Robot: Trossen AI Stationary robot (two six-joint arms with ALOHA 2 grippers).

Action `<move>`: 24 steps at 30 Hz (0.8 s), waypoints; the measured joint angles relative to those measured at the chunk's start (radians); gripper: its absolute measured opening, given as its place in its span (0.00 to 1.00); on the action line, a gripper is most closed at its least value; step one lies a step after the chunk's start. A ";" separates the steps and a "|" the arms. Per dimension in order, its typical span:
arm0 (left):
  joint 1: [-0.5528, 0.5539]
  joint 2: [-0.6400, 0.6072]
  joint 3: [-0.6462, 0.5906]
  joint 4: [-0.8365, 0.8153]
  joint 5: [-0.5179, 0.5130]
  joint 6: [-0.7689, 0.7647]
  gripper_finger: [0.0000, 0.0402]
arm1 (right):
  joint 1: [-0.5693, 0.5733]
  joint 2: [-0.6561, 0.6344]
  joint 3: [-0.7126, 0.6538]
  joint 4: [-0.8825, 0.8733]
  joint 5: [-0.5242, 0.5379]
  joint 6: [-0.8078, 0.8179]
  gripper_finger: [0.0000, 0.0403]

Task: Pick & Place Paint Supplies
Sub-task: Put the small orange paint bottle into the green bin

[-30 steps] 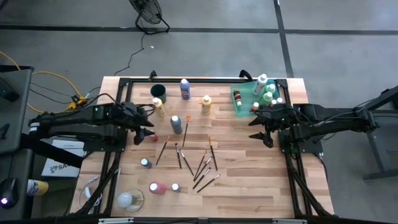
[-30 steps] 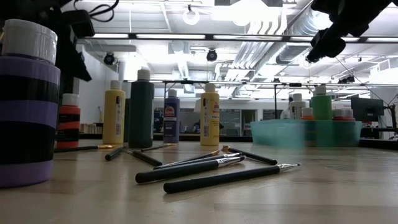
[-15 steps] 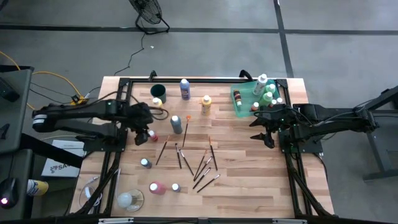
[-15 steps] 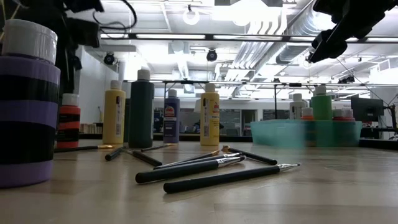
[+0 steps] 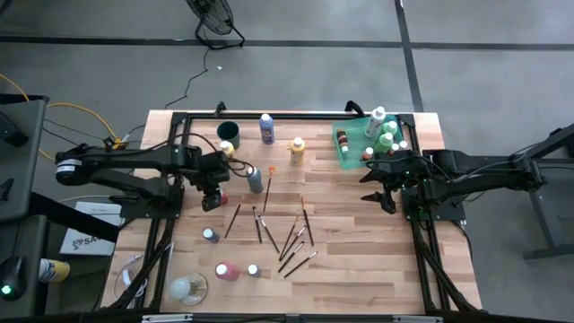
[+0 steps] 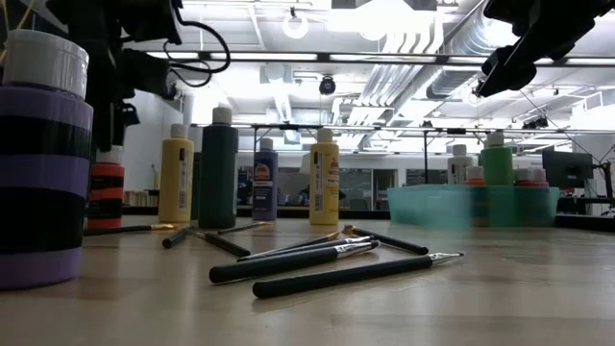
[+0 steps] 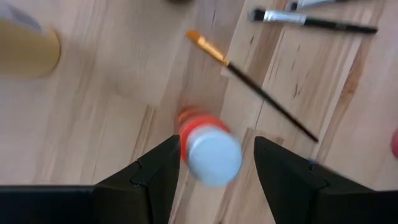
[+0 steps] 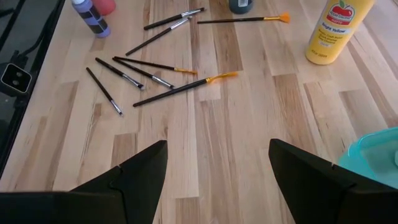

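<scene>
Left gripper over table's 9 o'clock side, dark angular fingers spread, red paint bottle with round white cap between them, not pinched. Thin orange-bristle paintbrush lying near, at bottle's 4 o'clock. Right gripper at 3 o'clock, above bare wood-plank table, fingers spread, holding nothing, near translucent green tray of bottles.

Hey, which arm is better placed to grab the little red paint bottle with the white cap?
The left. Its left gripper is open directly over the red bottle, fingers on either side. The right gripper hangs near the green tray.
</scene>
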State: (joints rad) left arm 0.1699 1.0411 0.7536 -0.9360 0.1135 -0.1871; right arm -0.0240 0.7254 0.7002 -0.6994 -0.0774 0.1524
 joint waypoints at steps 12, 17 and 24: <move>0.000 0.020 0.000 -0.012 -0.017 -0.004 0.49 | 0.000 0.000 0.000 -0.001 0.000 0.000 0.68; 0.000 0.019 0.000 -0.009 -0.019 -0.004 0.42 | 0.000 0.000 0.000 -0.001 0.000 0.000 0.68; 0.000 0.018 0.000 -0.009 -0.012 -0.006 0.29 | 0.000 0.000 0.000 -0.001 0.000 0.000 0.68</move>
State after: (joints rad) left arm 0.1699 1.0595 0.7536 -0.9447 0.1012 -0.1931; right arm -0.0241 0.7254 0.7002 -0.7002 -0.0772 0.1524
